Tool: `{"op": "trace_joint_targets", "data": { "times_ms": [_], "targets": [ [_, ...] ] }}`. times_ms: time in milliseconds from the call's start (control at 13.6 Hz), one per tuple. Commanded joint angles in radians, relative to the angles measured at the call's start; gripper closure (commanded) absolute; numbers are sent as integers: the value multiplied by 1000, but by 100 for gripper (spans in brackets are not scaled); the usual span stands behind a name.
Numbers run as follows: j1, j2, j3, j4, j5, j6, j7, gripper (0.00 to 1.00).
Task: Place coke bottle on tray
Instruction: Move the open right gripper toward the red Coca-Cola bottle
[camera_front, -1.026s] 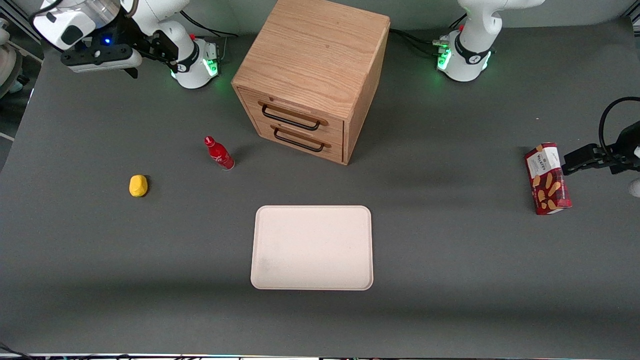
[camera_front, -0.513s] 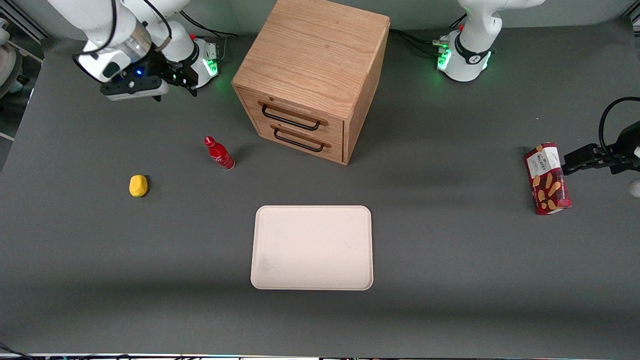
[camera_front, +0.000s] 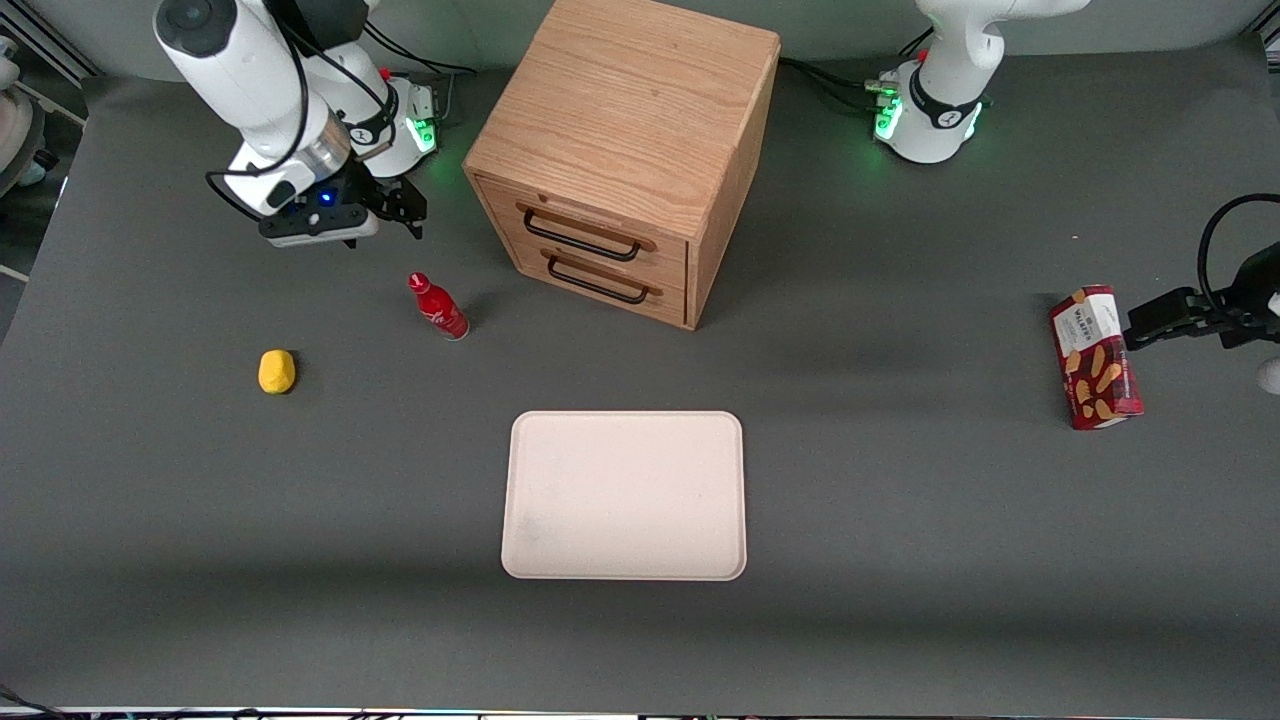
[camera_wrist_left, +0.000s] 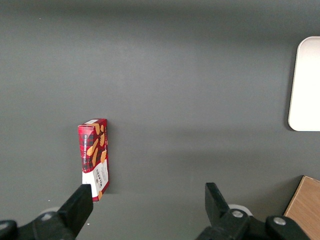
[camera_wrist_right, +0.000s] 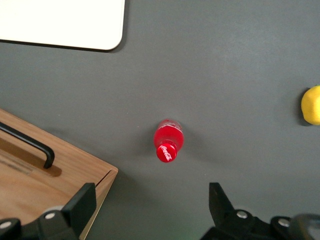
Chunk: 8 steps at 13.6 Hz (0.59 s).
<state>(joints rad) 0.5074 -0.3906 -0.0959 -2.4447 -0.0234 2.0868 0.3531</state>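
Note:
The coke bottle (camera_front: 437, 307), small, red and glossy, stands upright on the grey table beside the wooden cabinet. It also shows in the right wrist view (camera_wrist_right: 167, 142), seen from above by its red cap. The pale cream tray (camera_front: 625, 495) lies flat and bare, nearer the front camera than the bottle and the cabinet; its corner shows in the right wrist view (camera_wrist_right: 60, 22). My right gripper (camera_front: 392, 212) hangs above the table, a little farther from the front camera than the bottle. In the right wrist view the gripper (camera_wrist_right: 152, 202) is open and empty.
A wooden drawer cabinet (camera_front: 625, 150) with two black handles stands beside the bottle, and its edge is close to the fingers (camera_wrist_right: 40, 175). A yellow lump (camera_front: 276, 371) lies toward the working arm's end. A red snack box (camera_front: 1095, 358) lies toward the parked arm's end.
My right arm has swung down and come nearer the front camera, closing in on the bottle. The bottle, tray and other things have not moved.

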Motion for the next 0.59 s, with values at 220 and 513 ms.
{"op": "trace_joint_targets", "data": {
  "times_ms": [220, 513],
  "targets": [
    [5, 73, -4, -109, -36, 209, -11, 0],
    [3, 140, -4, -117, -38, 274, -9, 0]
  ]
}}
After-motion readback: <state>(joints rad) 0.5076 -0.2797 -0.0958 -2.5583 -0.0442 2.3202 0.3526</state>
